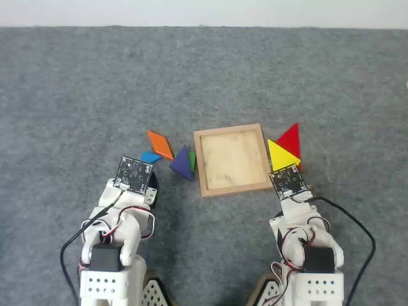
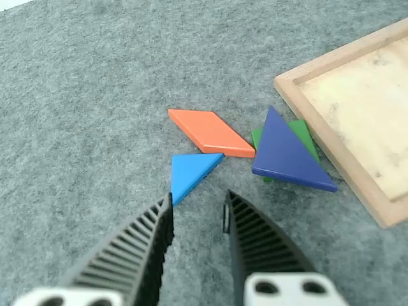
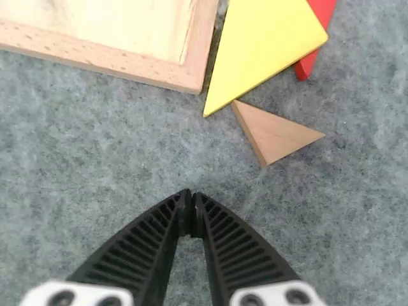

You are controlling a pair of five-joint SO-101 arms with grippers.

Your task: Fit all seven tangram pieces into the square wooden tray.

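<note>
Just past the tips of the left gripper (image 2: pixel 199 200), on its far side, lies the small blue triangle (image 2: pixel 190 173). Its near corner is close to one finger but not between the two. The black ribbed fingers (image 2: pixel 143 248) stand moderately apart with nothing in the gap.

Farther out, the orange parallelogram (image 2: pixel 210 132) meets the blue triangle's far corner. To its right, the dark blue triangle (image 2: pixel 287 156) lies on top of a green piece (image 2: pixel 303 131). Both are just beside the left wall of the square wooden tray (image 1: pixel 199 162).

The right gripper (image 3: pixel 190 196) is pressed together tip to tip and grips nothing. Beyond it and a little to the right, a small wood-coloured triangle (image 3: pixel 277 135) lies flat, apart from the fingers. Its far corner is just beside the near corner of the large yellow triangle (image 3: pixel 264 38). The yellow triangle overlaps the red triangle (image 3: pixel 312 60) and sits just beside the tray's right wall, by its near right corner.

All these pieces lie outside the tray on a grey felt-like mat (image 1: pixel 255 76) that covers the table. A pale wall (image 1: pixel 204 13) runs along the far edge. A black cable (image 1: pixel 357 229) loops over the mat to the right of the right arm.
</note>
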